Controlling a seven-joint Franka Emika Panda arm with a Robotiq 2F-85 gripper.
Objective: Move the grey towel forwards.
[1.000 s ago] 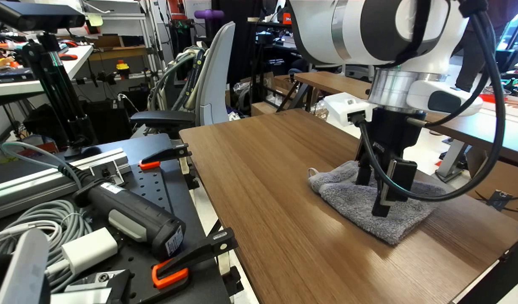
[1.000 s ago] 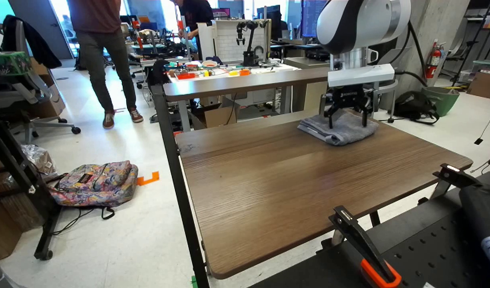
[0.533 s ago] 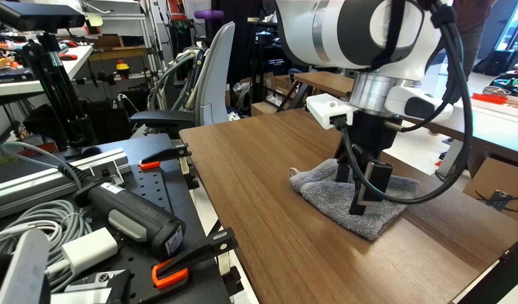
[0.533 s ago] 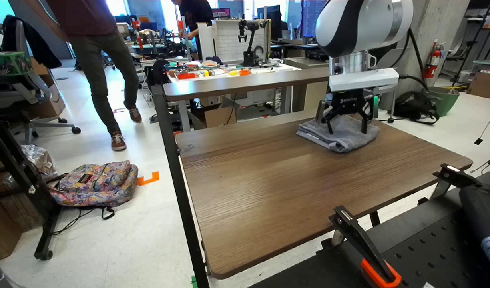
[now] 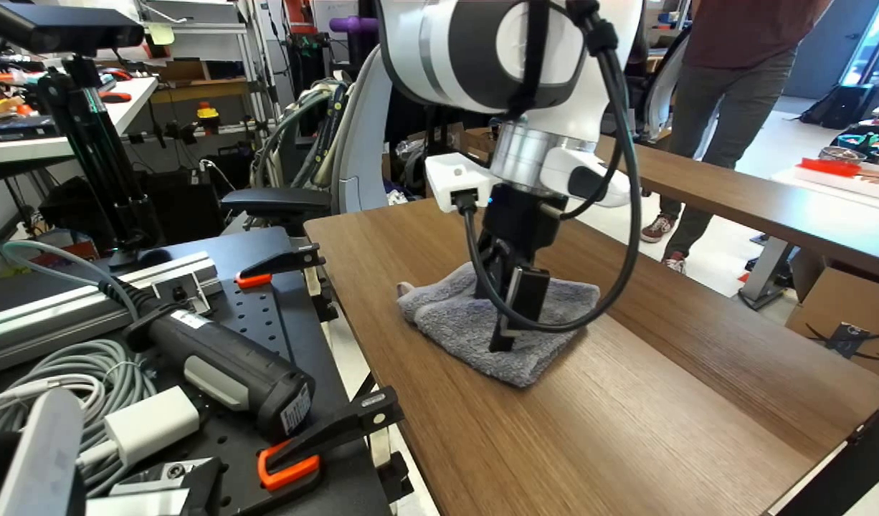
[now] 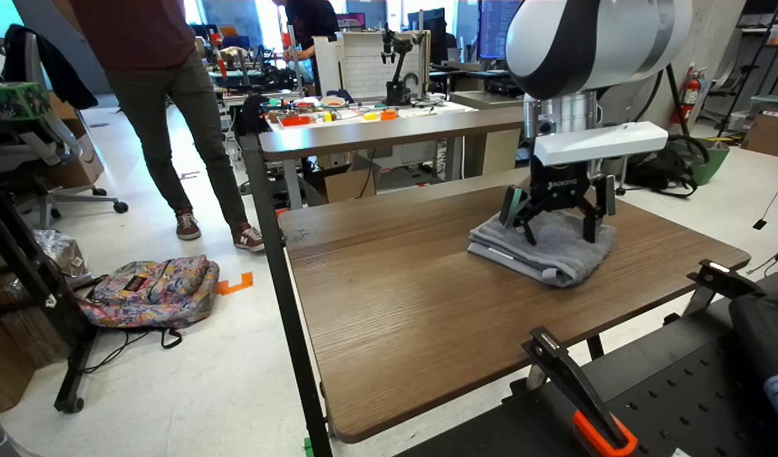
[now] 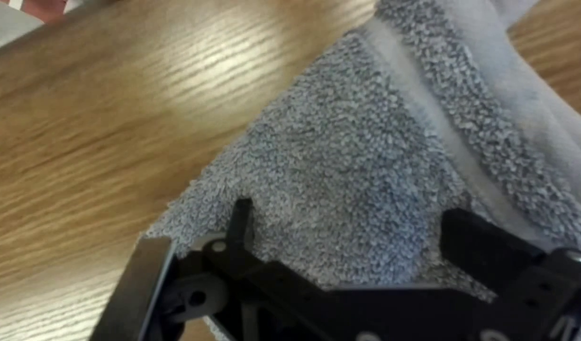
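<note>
The grey towel lies folded and slightly rumpled on the wooden table in both exterior views (image 5: 447, 330) (image 6: 563, 260). A small loop sticks out at its corner. My gripper points down onto the towel in both exterior views (image 5: 491, 317) (image 6: 560, 240). Its two black fingers stand wide apart, with the tips pressed on or touching the top of the cloth. In the wrist view the towel (image 7: 328, 151) fills the space between the spread fingers of the gripper (image 7: 349, 213). No cloth is seen pinched between them. The arm and its cable hide part of the towel.
The brown table (image 5: 626, 416) extends around the towel. A black pegboard cart (image 6: 668, 393) with clamps (image 5: 332, 430), a tool (image 5: 224, 373) and cables stands along one table edge. A grey chair (image 5: 364, 158) stands by the table's end. A person (image 5: 733, 93) stands beyond the table.
My gripper and the towel have moved together across the table, leftward in an exterior view and toward the cart side. The fingers stay spread. The person has walked closer behind the table.
</note>
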